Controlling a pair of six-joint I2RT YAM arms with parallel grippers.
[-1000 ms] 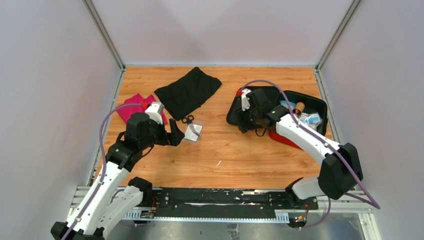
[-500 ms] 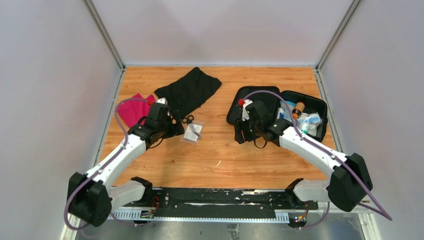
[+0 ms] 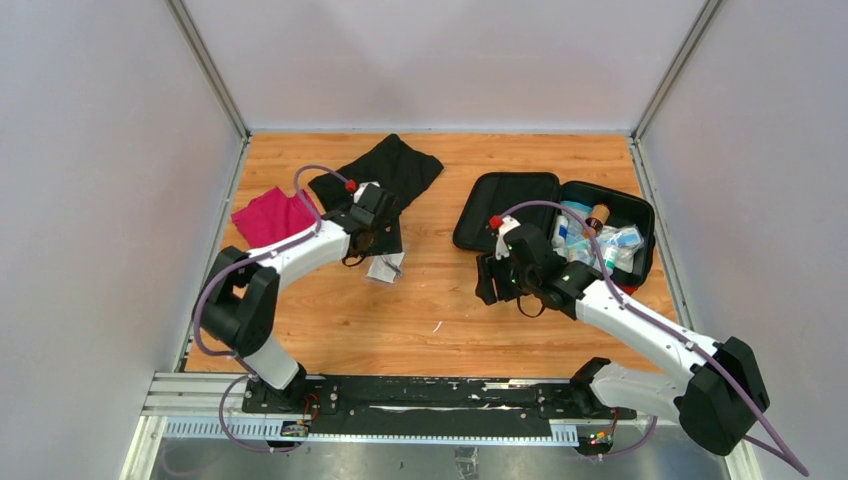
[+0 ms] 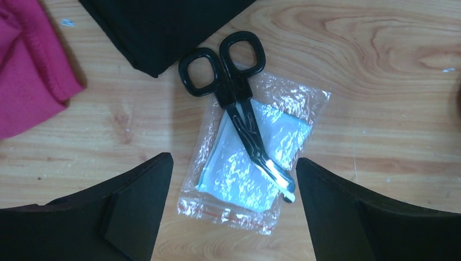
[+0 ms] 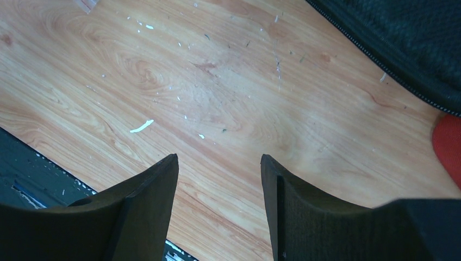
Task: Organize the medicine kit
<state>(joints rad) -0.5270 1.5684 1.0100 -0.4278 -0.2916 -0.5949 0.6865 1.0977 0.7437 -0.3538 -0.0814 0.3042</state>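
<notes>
Left jaws spread wide, hovering over black-handled scissors (image 4: 239, 109) lying on clear plastic packet (image 4: 239, 179) (gauze, I think), lined up for pickup. Right jaws spread too, empty, over wooden tabletop (image 3: 440, 300) just beside open black zip-around soft medicine kit (image 3: 505, 205), right side.

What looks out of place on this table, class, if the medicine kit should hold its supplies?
The black scissors lie slanted across a clear plastic packet on the table, beside the black cloth, well apart from the open medicine kit. Both probably belong inside it.
</notes>
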